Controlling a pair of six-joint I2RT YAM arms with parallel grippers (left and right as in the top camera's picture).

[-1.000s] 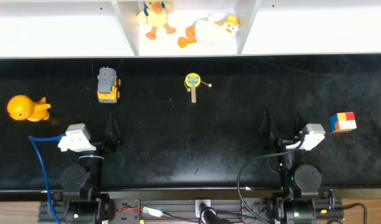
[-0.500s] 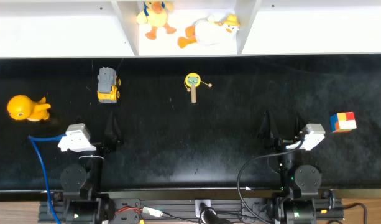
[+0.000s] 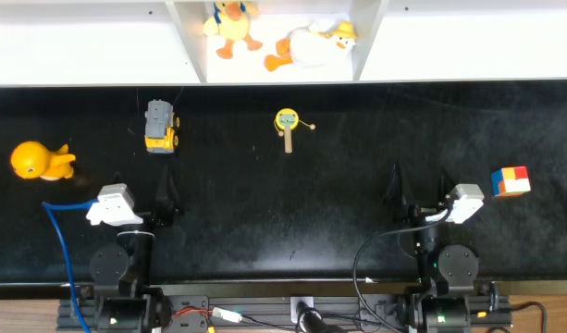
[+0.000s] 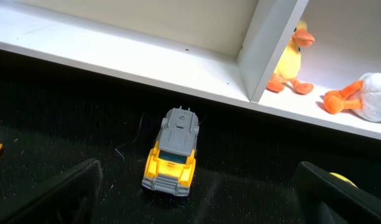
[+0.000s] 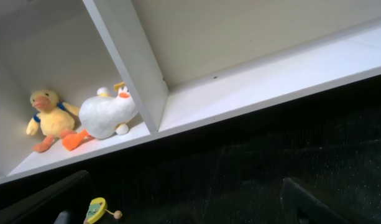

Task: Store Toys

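left wrist view: truck (image 4: pixel 171 152) looks like hard, light, slick plastic; best pinched across its flat sides. left claw (image 4: pixel 202 193) and right claw (image 5: pixel 178 199) both gape wide, empty.

Plush duck (image 3: pixel 232 26) — glossy plastic truck (image 4: pixel 173 152), matt tabletop (image 3: pixel 292 213).

Black tabletop (image 3: pixel 292 213); faint pale scuffs

Bright, even overhead light washes the white shelf (image 3: pixel 89 42) almost featureless; the black counter (image 3: pixel 292 213) reads dark and matte with faint pale specks. In the right wrist view, the shelf's compartments look shaded, greyer.
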